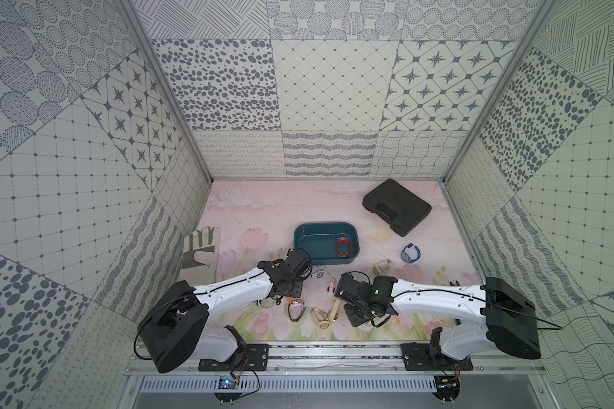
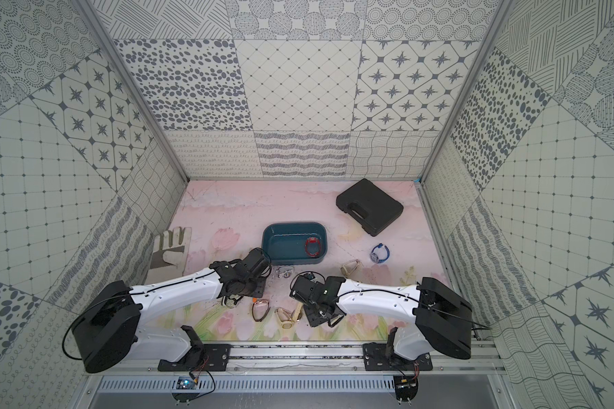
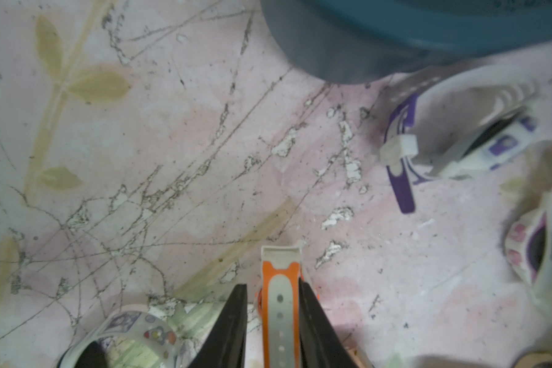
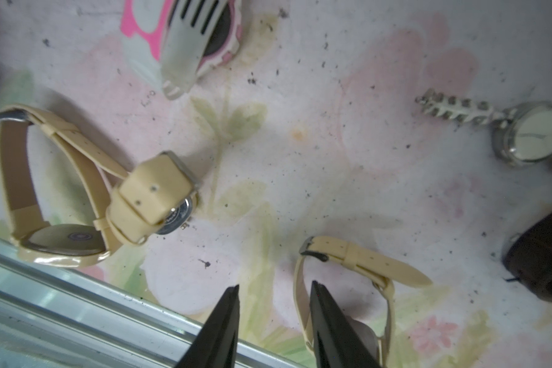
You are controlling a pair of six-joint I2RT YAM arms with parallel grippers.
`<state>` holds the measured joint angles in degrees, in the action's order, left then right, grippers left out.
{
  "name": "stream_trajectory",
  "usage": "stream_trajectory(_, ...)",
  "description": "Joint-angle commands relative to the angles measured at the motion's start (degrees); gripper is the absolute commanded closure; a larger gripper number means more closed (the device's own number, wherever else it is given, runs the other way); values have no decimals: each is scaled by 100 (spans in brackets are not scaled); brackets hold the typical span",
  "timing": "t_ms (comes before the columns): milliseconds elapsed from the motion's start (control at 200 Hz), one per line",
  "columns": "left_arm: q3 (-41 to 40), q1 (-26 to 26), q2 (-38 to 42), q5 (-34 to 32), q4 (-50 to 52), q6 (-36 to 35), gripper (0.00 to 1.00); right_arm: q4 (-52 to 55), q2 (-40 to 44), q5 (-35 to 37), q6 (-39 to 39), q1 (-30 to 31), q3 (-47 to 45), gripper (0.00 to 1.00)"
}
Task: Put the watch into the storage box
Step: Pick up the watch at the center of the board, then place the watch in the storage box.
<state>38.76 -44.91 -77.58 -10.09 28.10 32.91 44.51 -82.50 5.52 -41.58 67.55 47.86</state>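
The storage box [image 1: 312, 244], a dark teal tub, stands mid-table in both top views with a red watch [image 1: 343, 247] inside; its corner [image 3: 395, 32] fills the wrist view's far edge. My left gripper [image 3: 273, 286] is closing on an orange-and-grey watch strap [image 3: 281, 302] standing upright between its fingers, close in front of the tub. In the top views the arm hides those fingers. My right gripper [image 4: 274, 286] hangs open low over the table's front, with a beige watch's strap [image 4: 364, 261] beside one finger and nothing pinched.
Loose watches lie around: purple-white [image 3: 443, 143], pink-white [image 4: 198, 35], silver [image 4: 536, 137], dark brown [image 4: 542, 255], two beige [image 4: 61, 178], blue [image 1: 411, 253]. A black case [image 1: 397, 206] sits back right, a glove [image 1: 200, 253] at left, and the metal rail [image 4: 77, 302] runs along the front.
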Motion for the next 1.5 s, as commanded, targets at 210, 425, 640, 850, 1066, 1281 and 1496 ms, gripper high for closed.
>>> stream_trajectory(210, -106, 149, 209, -55, -182, -153, 100, -178, 86, 107, 67, 32, -30, 58)
stream_trajectory(425, -237, 153, 1493, 245, -215, 4, 100, -189, 94, 160, 81, 22, -48, 58)
stream_trajectory(640, -220, 652, 3209, 1458, -546, 453, 100, -176, 263, 169, 116, -55, -83, 58)
stream_trajectory(850, -280, 1473, 2553, 3516, -2576, 1359, 100, -283, 552, 90, 220, -277, -250, 57)
stream_trajectory(1066, 26, 1964, 310, 4733, -5449, 2571, 100, -386, 686, 40, 361, -461, -316, 57)
stream_trajectory(1281, 1085, 2078, -1865, 5216, -6737, 3245, 100, -536, 710, -57, 491, -618, -315, 57)
stream_trajectory(1496, 2007, 2037, -2898, 4974, -5999, 2670, 100, -633, 693, -139, 636, -769, -305, 57)
